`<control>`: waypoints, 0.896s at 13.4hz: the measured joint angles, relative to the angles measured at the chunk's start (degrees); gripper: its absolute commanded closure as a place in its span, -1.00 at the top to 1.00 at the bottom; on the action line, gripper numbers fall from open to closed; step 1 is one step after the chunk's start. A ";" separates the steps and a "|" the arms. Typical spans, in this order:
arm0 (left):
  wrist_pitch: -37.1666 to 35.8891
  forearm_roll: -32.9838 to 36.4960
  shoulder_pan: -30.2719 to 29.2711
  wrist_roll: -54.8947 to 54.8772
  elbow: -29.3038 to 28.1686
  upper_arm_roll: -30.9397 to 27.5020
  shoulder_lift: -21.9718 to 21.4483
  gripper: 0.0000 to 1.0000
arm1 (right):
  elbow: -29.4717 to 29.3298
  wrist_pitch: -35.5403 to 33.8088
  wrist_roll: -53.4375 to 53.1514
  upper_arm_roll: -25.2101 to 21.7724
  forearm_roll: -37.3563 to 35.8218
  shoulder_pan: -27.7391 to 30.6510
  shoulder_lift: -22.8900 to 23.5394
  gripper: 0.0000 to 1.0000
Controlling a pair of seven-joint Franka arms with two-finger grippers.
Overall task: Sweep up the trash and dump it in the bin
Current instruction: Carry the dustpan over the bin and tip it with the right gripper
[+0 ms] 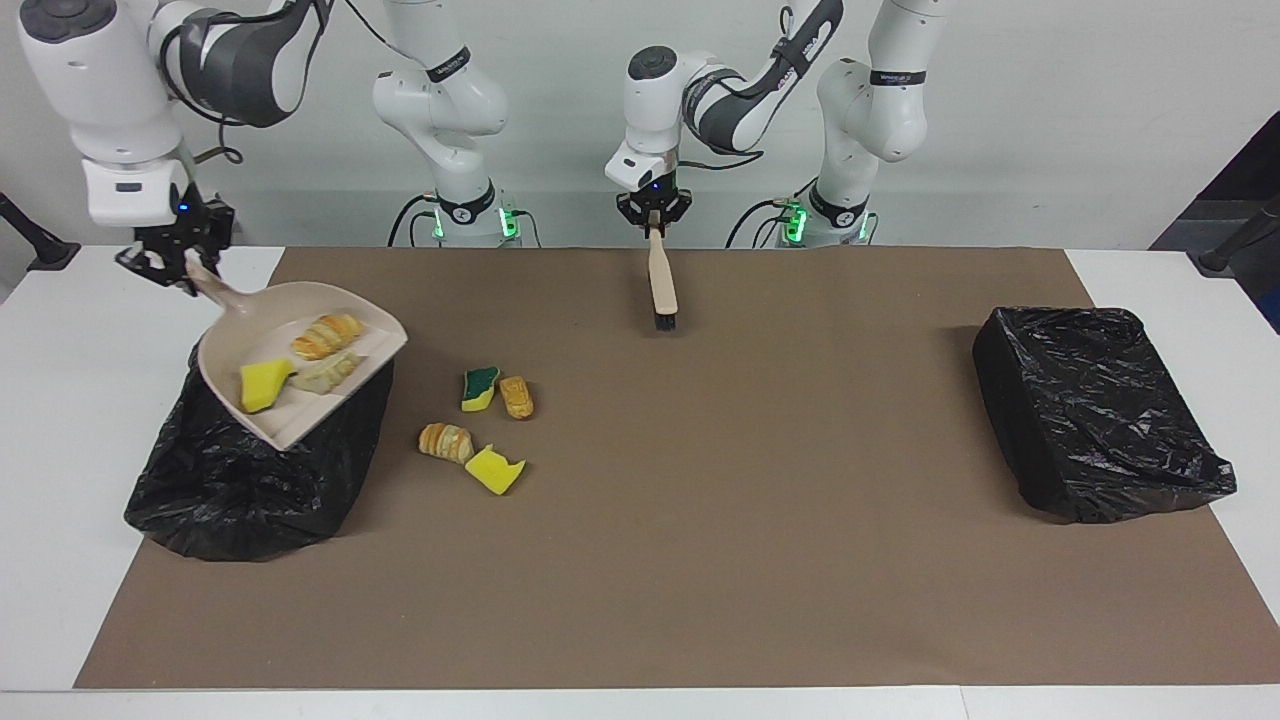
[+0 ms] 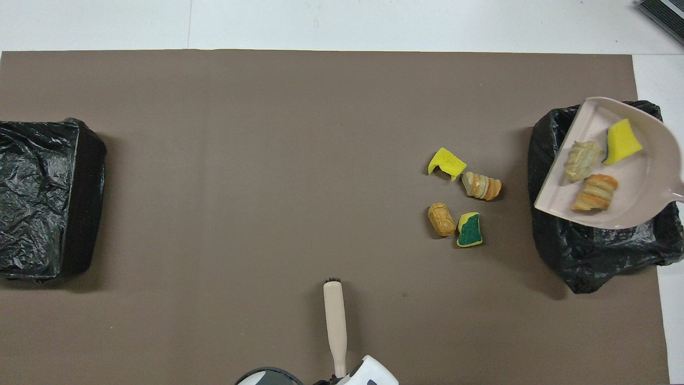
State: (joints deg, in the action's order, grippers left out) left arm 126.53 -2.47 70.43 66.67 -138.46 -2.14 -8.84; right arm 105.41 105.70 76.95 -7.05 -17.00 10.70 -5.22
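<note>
The right gripper (image 1: 172, 262) is clamped on the handle of the dustpan (image 1: 300, 375) and holds the pan in the air over the bin (image 1: 250, 480) at the right arm's end of the table. The pan tilts, its open lip lower than the handle. Three scraps lie in it: a yellow sponge piece (image 1: 262, 385) and two bread chunks (image 1: 325, 335).

The left gripper (image 1: 652, 212) is clamped on the handle of the brush (image 1: 661, 285), which hangs bristles down over the edge of the brown mat (image 1: 700, 560) nearest the robots. This arm appears to wait.

Four scraps lie on the mat beside the bin: a green-faced sponge piece (image 1: 480, 388) touching a bread chunk (image 1: 517, 396), and farther from the robots a second bread chunk (image 1: 446, 441) just beside a yellow sponge piece (image 1: 495, 470).

Hazards from this position:

- Spill outside the bin. The lip of the pan points toward the middle of the table, near the bin's inner wall. Tipping from here could drop scraps onto the mat.
- Snagging. The bin's black liner is loose and crumpled. A pan lowered into it could catch a fold and drag the bin.
- Incomplete dump. The sponge piece may cling to the pan at a shallow tilt.
- Handle slip. The grip is at the handle's end, so a quick tilt could twist the pan in the jaws.
- Unfinished task. Four scraps need another sweep.
</note>
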 measured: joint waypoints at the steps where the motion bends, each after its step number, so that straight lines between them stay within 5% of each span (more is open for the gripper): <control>1: 0.18 0.00 0.28 0.41 -0.35 -0.03 0.37 -1.00 | 0.02 1.73 2.96 0.04 -1.68 1.75 0.44 -1.00; 4: 3.15 0.00 1.38 2.12 -1.05 -0.02 2.82 -1.00 | 0.11 6.09 13.30 -0.05 -7.86 6.37 1.97 -1.00; 5: 3.39 0.00 1.38 2.13 -0.98 -0.05 3.02 -0.84 | 0.41 6.15 15.84 0.08 -11.13 6.34 2.03 -1.00; 7: 3.39 0.00 1.38 2.13 -0.97 -0.27 2.97 0.03 | 1.64 7.21 18.20 1.05 -18.00 5.23 2.01 -1.00; 8: 3.39 0.00 1.37 2.13 -0.95 -0.41 2.97 0.76 | 2.50 8.41 18.28 1.36 -19.90 4.46 2.06 -1.00; 9: 3.39 0.00 1.31 2.13 -0.88 -0.57 2.96 1.00 | 3.16 9.35 18.50 1.46 -21.25 3.85 2.18 -1.00; 12: 2.19 0.01 -0.70 -0.70 0.62 -1.51 2.68 1.00 | 3.64 10.19 19.34 1.52 -25.02 2.44 2.42 -1.00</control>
State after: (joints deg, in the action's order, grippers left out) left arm 128.72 -2.46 69.73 65.98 -137.83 -3.65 -6.15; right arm 109.05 115.90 96.29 -5.53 -42.02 13.14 -2.80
